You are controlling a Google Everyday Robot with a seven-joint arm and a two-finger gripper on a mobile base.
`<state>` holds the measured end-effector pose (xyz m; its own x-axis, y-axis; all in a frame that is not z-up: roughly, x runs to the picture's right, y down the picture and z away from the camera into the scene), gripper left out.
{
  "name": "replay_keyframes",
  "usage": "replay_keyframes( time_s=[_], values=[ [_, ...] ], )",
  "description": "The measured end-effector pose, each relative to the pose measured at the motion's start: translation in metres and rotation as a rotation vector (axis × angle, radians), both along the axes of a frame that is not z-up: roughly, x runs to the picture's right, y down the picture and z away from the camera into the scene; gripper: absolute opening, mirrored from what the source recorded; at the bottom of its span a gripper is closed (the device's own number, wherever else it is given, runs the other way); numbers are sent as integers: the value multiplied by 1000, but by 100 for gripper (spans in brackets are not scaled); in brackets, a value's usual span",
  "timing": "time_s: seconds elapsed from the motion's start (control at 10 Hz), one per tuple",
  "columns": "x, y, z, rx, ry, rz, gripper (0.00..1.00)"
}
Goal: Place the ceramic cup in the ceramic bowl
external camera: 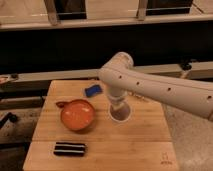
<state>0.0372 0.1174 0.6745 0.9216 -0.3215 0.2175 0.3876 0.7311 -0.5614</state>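
The ceramic cup (120, 115) hangs upright, low over the counter (131, 146), directly under the gripper (118, 106), whose fingers pinch its rim. The ceramic bowl (77, 116) lies near, toward the picture's left.

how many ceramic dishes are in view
2: the ceramic bowl left of centre; the ceramic cup right of it, held by the end effector. The arm may hide more.
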Motion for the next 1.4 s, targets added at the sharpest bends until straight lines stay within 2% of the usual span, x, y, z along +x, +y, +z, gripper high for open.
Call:
replay_keyframes(
  time_s=[0.6, 1.0, 1.2, 1.4],
  values=[
    [-76, -13, -2, 9, -61, -90, 1],
    [-95, -10, 13, 4, -78, -125, 1],
    [-118, -11, 18, 10, -96, -138, 1],
    [-121, -12, 27, 9, -96, -153, 1]
  ],
)
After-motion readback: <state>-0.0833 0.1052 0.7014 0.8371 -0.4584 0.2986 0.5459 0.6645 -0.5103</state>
